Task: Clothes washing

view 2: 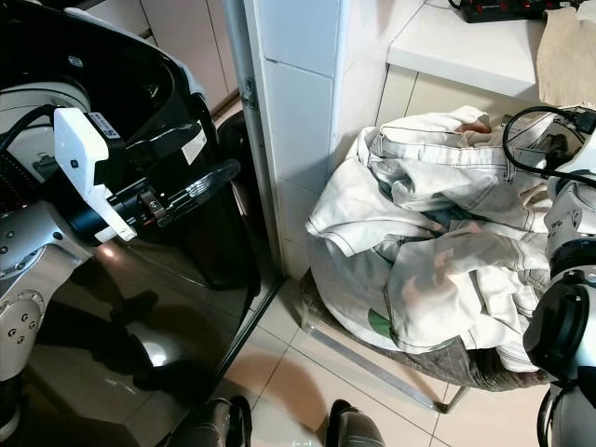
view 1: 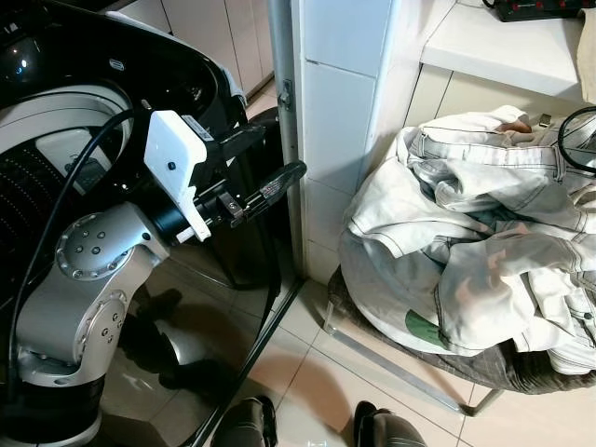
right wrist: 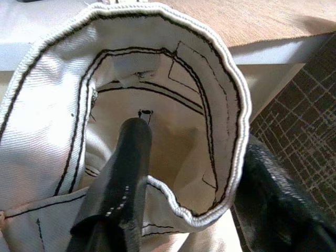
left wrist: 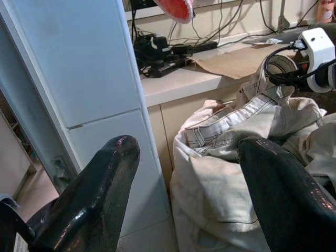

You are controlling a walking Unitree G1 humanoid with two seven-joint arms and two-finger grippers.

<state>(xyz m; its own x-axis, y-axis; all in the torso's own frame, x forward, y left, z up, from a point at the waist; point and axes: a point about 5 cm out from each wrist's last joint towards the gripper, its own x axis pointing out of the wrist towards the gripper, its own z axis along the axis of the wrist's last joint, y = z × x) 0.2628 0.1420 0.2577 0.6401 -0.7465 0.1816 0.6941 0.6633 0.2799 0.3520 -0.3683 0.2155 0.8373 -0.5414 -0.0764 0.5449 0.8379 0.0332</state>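
The heap of off-white, black-stitched denim clothes lay crumpled on a dark-cushioned stool beside the white tiled pillar, no clear long axis. The left tool hung released before the black washing machine. The right tool straddled a hem, one finger inside a fold; grip unclear.

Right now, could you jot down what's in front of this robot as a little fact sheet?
Place: tiled floor beside a white pillar
Washing machine: robot's left, door open
Laundry: pale denim clothes heaped on a low stand at right
Left gripper: empty, fingers apart, raised by the machine
Right gripper: one finger inside a fold of the denim, the other outside
Counter: behind the heap
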